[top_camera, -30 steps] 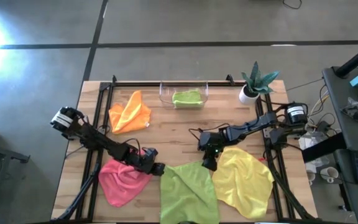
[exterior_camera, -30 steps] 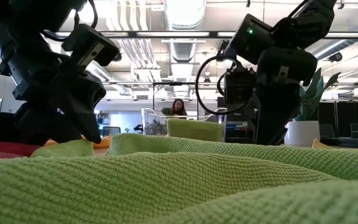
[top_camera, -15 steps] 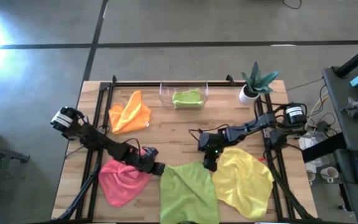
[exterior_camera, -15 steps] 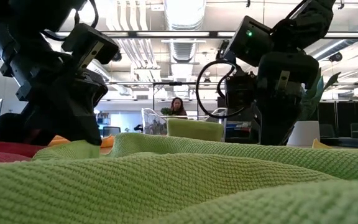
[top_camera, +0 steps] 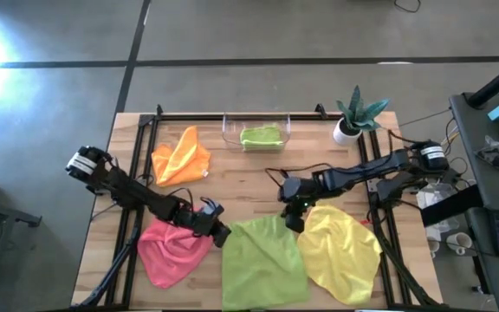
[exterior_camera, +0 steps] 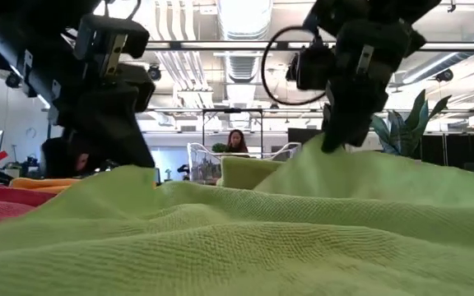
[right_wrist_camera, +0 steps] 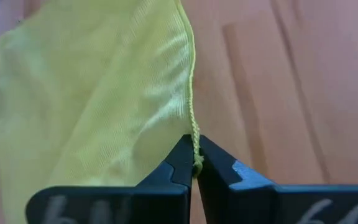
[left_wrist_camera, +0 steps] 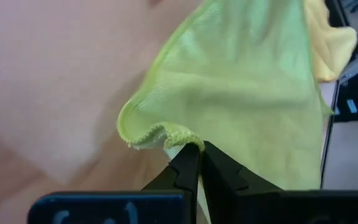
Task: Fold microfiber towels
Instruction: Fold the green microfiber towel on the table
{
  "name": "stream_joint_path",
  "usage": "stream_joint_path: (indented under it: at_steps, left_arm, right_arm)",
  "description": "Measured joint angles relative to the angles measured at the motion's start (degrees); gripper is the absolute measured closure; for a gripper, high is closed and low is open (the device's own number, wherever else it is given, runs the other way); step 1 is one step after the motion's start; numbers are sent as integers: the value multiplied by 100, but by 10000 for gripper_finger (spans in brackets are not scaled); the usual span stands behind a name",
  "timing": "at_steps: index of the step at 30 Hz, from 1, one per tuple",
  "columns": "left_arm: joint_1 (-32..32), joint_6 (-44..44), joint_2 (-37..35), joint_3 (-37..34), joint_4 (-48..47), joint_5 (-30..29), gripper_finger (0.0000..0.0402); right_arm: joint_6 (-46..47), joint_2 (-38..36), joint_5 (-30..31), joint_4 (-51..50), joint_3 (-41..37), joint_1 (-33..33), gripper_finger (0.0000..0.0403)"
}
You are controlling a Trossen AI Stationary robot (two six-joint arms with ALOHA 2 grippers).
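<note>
grip left: your left end effector is pinched together on the far left corner of the lime green towel, you can see the frilly hem bunched right at the fingertips in the left wrist view
grip right: right end effector is clamped on the far right corner of that same towel, hem thread running straight into the closed tips
where the towel is: near edge of the bench, middle, with the pink towel on its left and the yellow towel on its right, only the yellow one touching or overlapping its side
the relation that matters: the whole body of the cloth trails away from both end effectors toward the near edge, so the held far edge runs left-right between the arms and the free edge is the near one. i'd guess the fold wants that held edge carried over toward the near edge, both arms level; the right corner looks a bit higher in the low view
who's nearer: neither really, each arm owns its own corner
material: soft waffle-knit microfiber, floppy, drapes in a tent off each pinch
others: orange towel crumpled far left, a second lime green towel sitting in the clear bin at the far edge, well apart from this one
</note>
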Motion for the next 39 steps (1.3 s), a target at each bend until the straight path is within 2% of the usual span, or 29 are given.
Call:
stream_joint_path:
  at_steps: [5,10,16,29,35,39]
  left_arm:
    - [186,1074,-206,103,-243,-10,401]
    - [457,2073,-511,350,-1169,-91,401]
    - [1030,2992,-886,454,-1937,-286,401]
    - [2503,4841,-1392,488,-2376,-610,402]
    - [2828,5704,-1615,504,-2360,-1049,402]
    - [2825,6272,-1904,560,-2332,-1055,401]
  right_arm:
    - [-186,-357,420,-297,88,-47,394]
    - [-533,-586,1078,-976,258,-131,394]
    - [-806,-692,1900,-1095,330,-334,394]
    - [-1681,-624,3229,-1067,716,-749,394]
    - [-2247,-624,3603,-1074,951,-909,394]
    - [-2778,-624,3658,-1072,1070,-930,394]
